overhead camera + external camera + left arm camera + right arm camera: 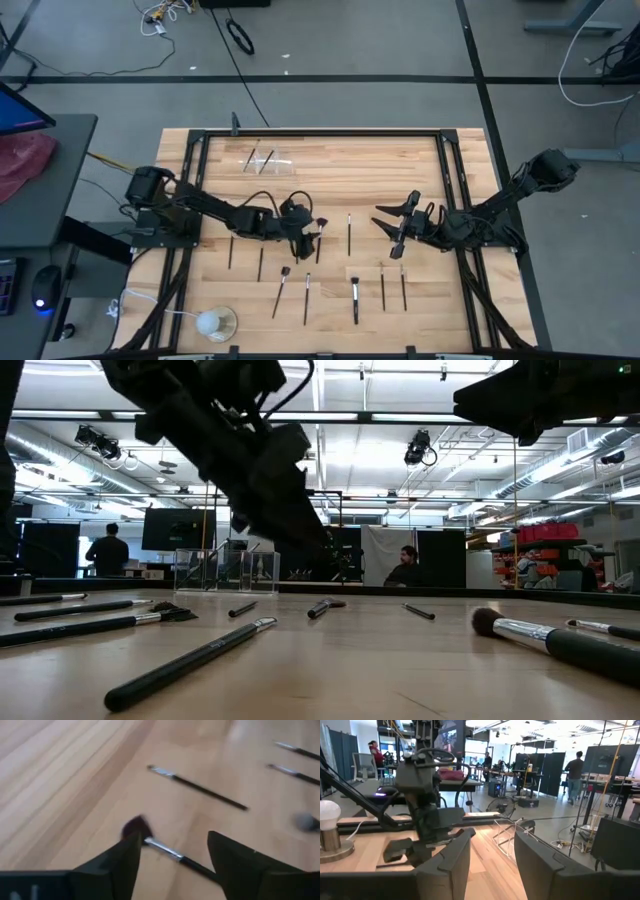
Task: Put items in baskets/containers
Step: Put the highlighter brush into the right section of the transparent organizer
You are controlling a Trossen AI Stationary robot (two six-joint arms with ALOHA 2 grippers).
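Observation:
Several slim dark makeup brushes lie flat on the wooden table (330, 170), among them one with a fluffy dark head (135, 826) near the table's middle (321, 226). My left gripper (172, 865) (308, 232) hangs open over that brush, slanting down, one finger on each side of its handle, apart from it. The clear plastic holder (266, 160) (512, 837) stands toward the far left with two brushes in it. My right gripper (388, 232) (492, 855) hovers open and level right of the middle, with nothing between its fingers.
More brushes lie in a row toward the near edge (354, 300) (190, 660), and another lies to the right of the fluffy one (197, 787). A white light bulb on a round metal base (212, 322) sits at the near left corner. A black frame (320, 133) borders the table.

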